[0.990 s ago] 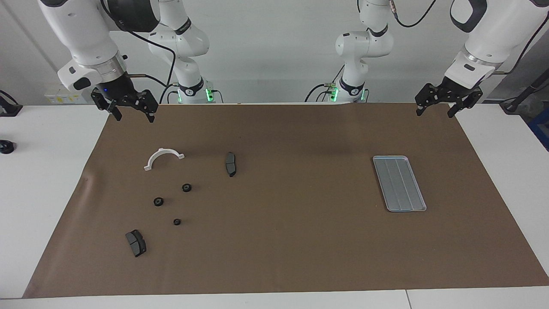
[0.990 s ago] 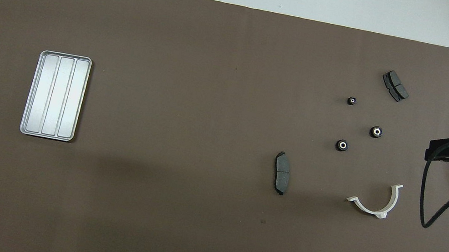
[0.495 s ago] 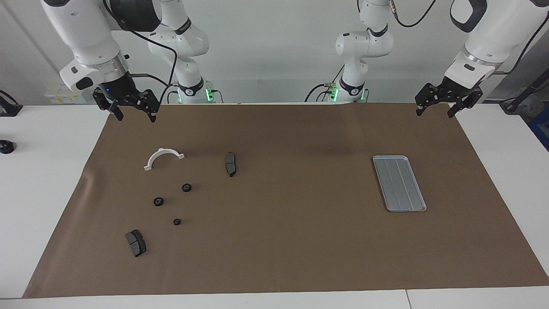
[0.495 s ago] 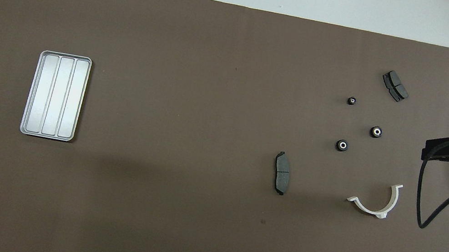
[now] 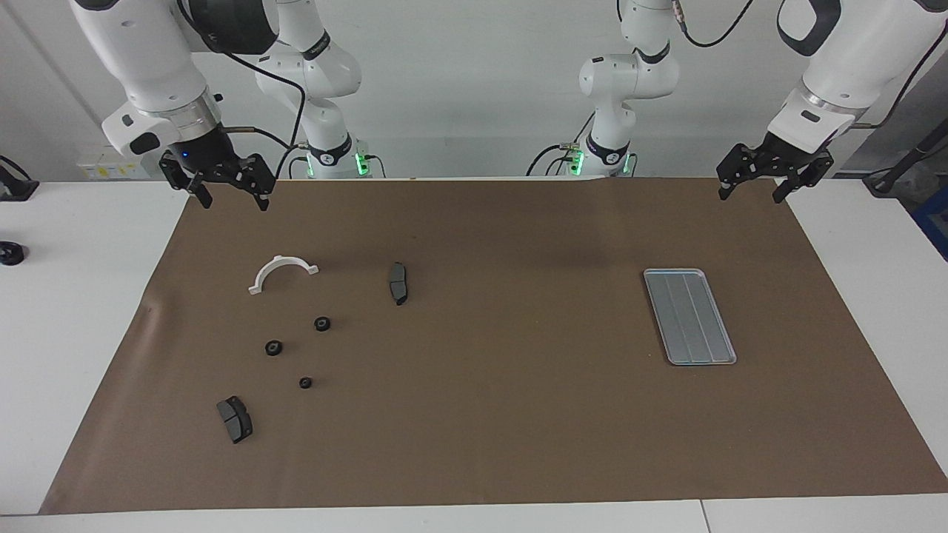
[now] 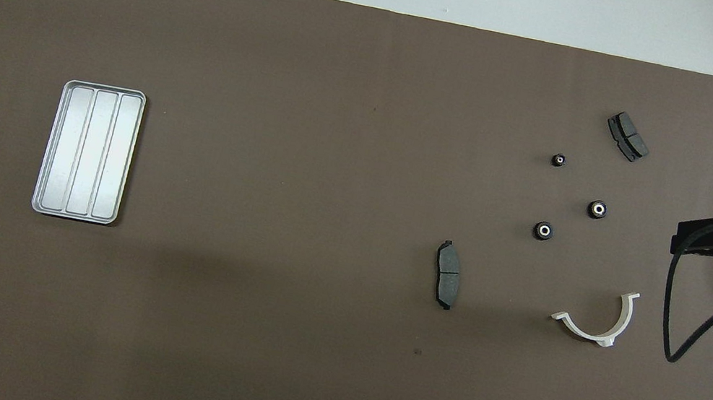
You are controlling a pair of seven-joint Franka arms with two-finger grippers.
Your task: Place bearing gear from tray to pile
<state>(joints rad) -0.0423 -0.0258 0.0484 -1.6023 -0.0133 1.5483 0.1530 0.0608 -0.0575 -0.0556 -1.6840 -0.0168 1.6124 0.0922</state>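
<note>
The silver-grey ridged tray (image 5: 690, 317) (image 6: 89, 151) lies toward the left arm's end of the brown mat, with nothing in it. Three small black round bearing gears (image 5: 322, 323) (image 5: 273, 347) (image 5: 305, 383) lie apart on the mat toward the right arm's end, among a loose pile of parts; from overhead they show pale centres (image 6: 542, 231) (image 6: 596, 209) (image 6: 558, 160). My right gripper (image 5: 231, 201) hangs open and empty over the mat's corner near its base. Over the mat's other corner at the robots' end, my left gripper (image 5: 749, 196) is raised, open and empty.
In the pile lie a white half-ring clamp (image 5: 282, 271) (image 6: 595, 321) and two dark brake pads (image 5: 398, 283) (image 5: 235, 419). The brown mat (image 5: 503, 414) covers most of the white table. A small black object (image 5: 9, 254) sits on the bare table at the right arm's end.
The right arm's wrist and gripper have stayed practically in place. The left arm, the tray and the parts have not moved.
</note>
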